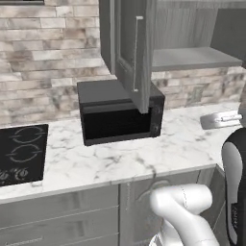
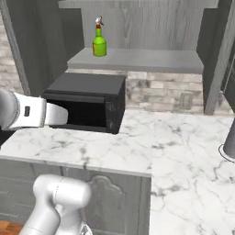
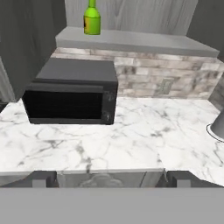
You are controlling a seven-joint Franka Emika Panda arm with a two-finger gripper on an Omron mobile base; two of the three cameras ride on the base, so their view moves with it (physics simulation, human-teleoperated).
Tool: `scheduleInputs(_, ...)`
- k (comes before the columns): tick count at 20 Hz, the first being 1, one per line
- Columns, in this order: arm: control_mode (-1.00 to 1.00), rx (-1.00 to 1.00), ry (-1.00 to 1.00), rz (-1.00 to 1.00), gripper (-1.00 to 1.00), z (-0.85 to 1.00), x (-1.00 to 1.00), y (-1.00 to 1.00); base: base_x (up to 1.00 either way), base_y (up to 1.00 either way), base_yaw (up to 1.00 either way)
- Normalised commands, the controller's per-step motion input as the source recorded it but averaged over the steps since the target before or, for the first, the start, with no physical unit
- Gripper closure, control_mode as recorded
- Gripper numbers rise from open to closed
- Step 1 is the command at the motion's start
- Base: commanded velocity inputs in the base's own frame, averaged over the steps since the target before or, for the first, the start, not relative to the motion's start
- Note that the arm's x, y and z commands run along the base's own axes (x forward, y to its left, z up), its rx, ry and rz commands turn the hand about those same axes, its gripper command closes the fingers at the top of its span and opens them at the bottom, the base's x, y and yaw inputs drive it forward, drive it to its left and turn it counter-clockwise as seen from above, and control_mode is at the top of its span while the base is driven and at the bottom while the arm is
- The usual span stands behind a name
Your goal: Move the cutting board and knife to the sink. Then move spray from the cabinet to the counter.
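While shelved, spray (image 3: 92, 19) beyond end effector (image 3: 111, 178)

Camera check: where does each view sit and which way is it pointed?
Left base view: behind-left of the arm, facing the microwave, open cabinet door and counter; white arm lower right.
Right base view: behind-right, facing the spray on the cabinet shelf; arm lower left.
Hand view: on the hand, facing the same wall; open tool at bottom.
All share microwave and counter.

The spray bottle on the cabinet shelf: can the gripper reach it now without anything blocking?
Probably yes. The spray bottle stands alone on the cabinet shelf with the door swung open; the open gripper faces it, with the microwave lower, beneath the shelf.
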Motion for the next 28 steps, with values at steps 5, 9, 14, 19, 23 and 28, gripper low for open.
scheduleInputs(5,1.00,0.00,0.00,0.00,-1.00,0.00,0.00,0.00,0.27,-0.82,0.07)
scheduleInputs(9,1.00,0.00,0.00,0.00,-1.00,0.00,0.00,0.00,0.52,-0.11,0.07)
scheduleInputs(14,1.00,0.00,0.00,0.00,-1.00,0.00,0.00,0.00,0.58,0.11,0.10)
scheduleInputs(19,1.00,0.00,0.00,0.00,-1.00,0.00,0.00,0.00,0.49,-0.10,0.09)
scheduleInputs(23,1.00,0.00,0.00,0.00,-1.00,0.00,0.00,0.00,0.52,0.24,0.08)
scheduleInputs(28,1.00,0.00,0.00,0.00,-1.00,0.00,0.00,0.00,0.57,0.12,0.09)
